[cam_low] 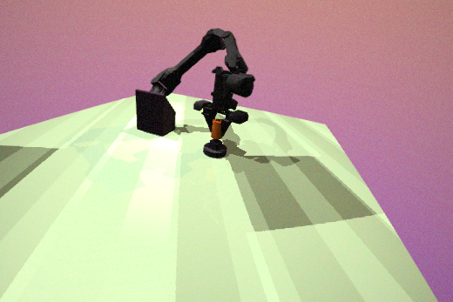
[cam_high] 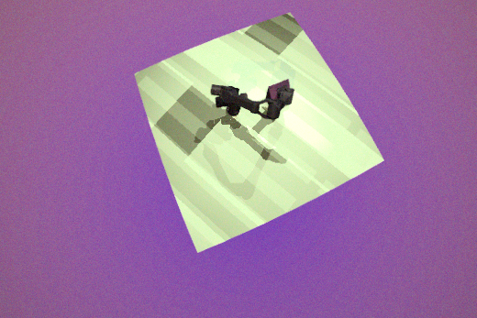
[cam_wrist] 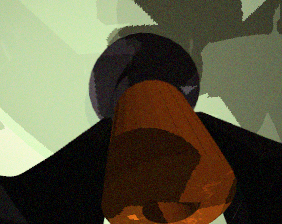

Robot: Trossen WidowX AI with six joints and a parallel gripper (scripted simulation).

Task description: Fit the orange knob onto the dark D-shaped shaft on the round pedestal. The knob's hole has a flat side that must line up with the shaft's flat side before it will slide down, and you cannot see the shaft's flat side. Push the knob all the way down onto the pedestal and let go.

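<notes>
Gripper (cam_low: pixel 217 130) (cam_wrist: pixel 153 123) clamped on knob (cam_low: pixel 216 129) (cam_wrist: pixel 162 112). Knob upright over pedestal (cam_low: pixel 214 150) (cam_wrist: pixel 104 75), not down on it; shaft hidden, flat alignment not tellable. Could jam on shaft if flats mismatched and pushed; could tilt or slip in grip if pressed hard off-centre. Might stay perched if released too early.

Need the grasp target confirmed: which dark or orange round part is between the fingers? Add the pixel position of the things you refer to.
The orange cylindrical knob (cam_low: pixel 216 129) (cam_wrist: pixel 152 107); the dark round pedestal (cam_low: pixel 214 151) (cam_wrist: pixel 103 80) sits below the fingertips.
</notes>
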